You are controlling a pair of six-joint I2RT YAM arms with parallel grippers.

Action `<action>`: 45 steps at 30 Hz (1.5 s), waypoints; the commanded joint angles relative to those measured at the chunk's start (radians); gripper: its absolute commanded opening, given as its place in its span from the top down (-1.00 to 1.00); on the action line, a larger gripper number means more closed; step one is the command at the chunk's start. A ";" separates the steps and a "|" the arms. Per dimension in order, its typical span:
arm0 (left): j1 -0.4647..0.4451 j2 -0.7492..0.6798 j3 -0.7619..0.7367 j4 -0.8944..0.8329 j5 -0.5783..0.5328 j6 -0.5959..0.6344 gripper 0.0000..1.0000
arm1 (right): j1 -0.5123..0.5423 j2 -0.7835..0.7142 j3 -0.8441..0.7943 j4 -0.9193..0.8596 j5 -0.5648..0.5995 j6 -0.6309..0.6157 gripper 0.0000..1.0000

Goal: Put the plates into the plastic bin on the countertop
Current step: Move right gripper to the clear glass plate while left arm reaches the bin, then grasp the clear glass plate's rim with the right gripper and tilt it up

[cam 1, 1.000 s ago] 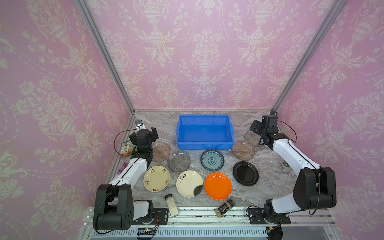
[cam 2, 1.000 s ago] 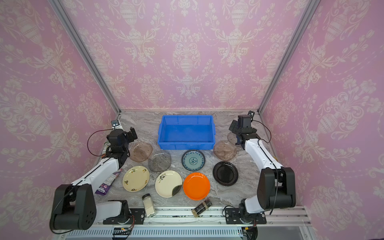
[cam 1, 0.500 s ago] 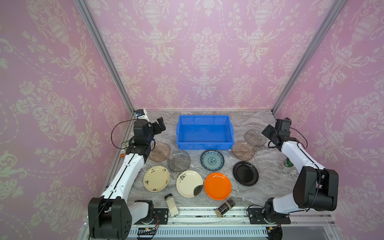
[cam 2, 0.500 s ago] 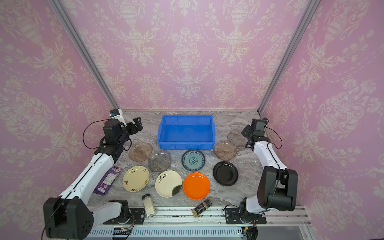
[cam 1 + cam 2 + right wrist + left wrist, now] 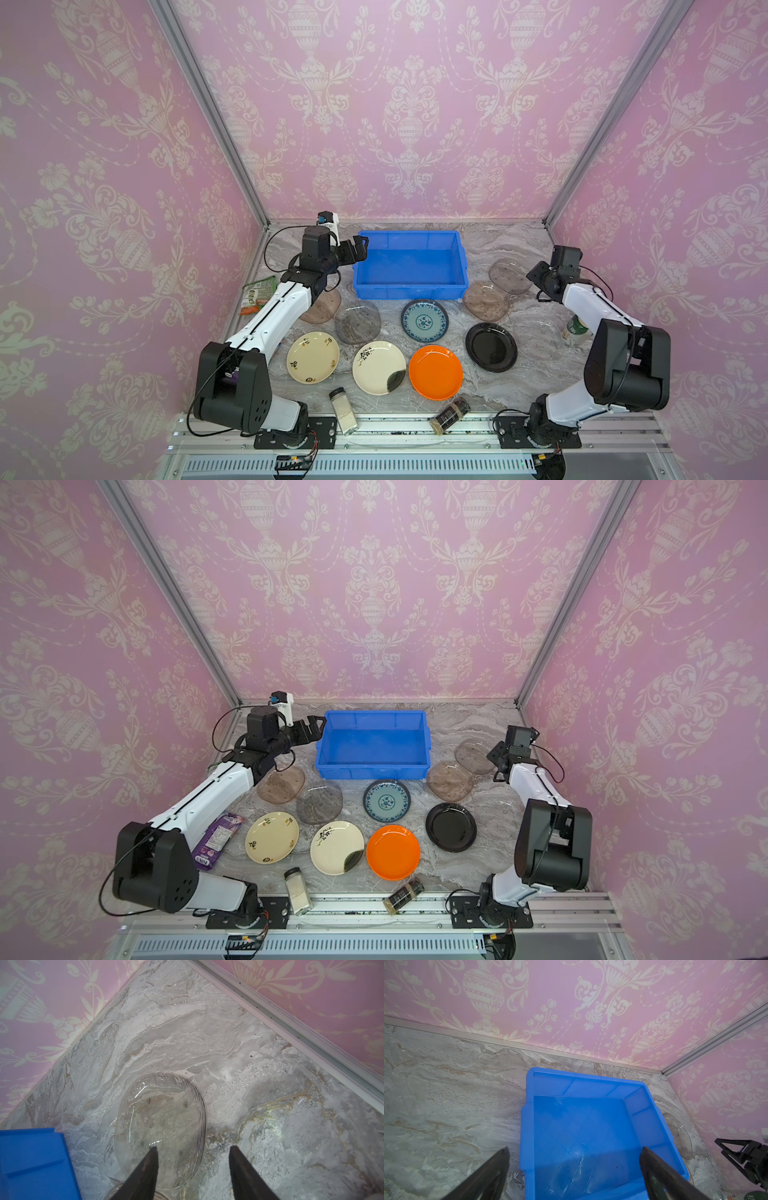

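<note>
The blue plastic bin (image 5: pixel 409 286) (image 5: pixel 373 771) stands at the back of the marble countertop (image 5: pixel 498 245) with nothing in it. Several plates lie in front of and beside it: orange (image 5: pixel 435 372), black (image 5: pixel 491 346), teal (image 5: pixel 424 320), two cream (image 5: pixel 313 357) (image 5: pixel 379 367) and glass ones (image 5: pixel 357 321) (image 5: pixel 486 300). My left gripper (image 5: pixel 359 247) (image 5: pixel 574 1153) hangs open over the bin's left rim (image 5: pixel 527 1126). My right gripper (image 5: pixel 531 275) (image 5: pixel 193 1149) is half closed. One of its fingers is over the grey glass plate (image 5: pixel 510 276) (image 5: pixel 160 1115) and the other beyond that plate's rim.
Two spice jars (image 5: pixel 344 411) (image 5: pixel 449 415) lie at the front edge. A green snack packet (image 5: pixel 257 293) and a purple one (image 5: pixel 216 841) sit by the left wall. A green-lidded jar (image 5: pixel 575 328) stands near the right arm. Pink walls close three sides.
My left gripper rose from the pinkish plate and swung right to the bin's rim. My right gripper drew back rightward over the grey glass plate, and its jaws narrowed.
</note>
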 commanded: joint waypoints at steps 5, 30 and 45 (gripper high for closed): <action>-0.035 0.080 0.079 0.020 0.080 -0.031 -0.99 | -0.038 0.106 0.008 0.045 -0.089 0.087 0.14; -0.051 0.164 0.074 0.067 0.137 -0.058 -0.99 | -0.053 0.265 0.032 0.136 -0.154 0.163 0.41; -0.055 0.161 0.054 0.096 0.096 -0.068 -0.99 | -0.056 0.288 0.013 0.181 -0.169 0.219 1.00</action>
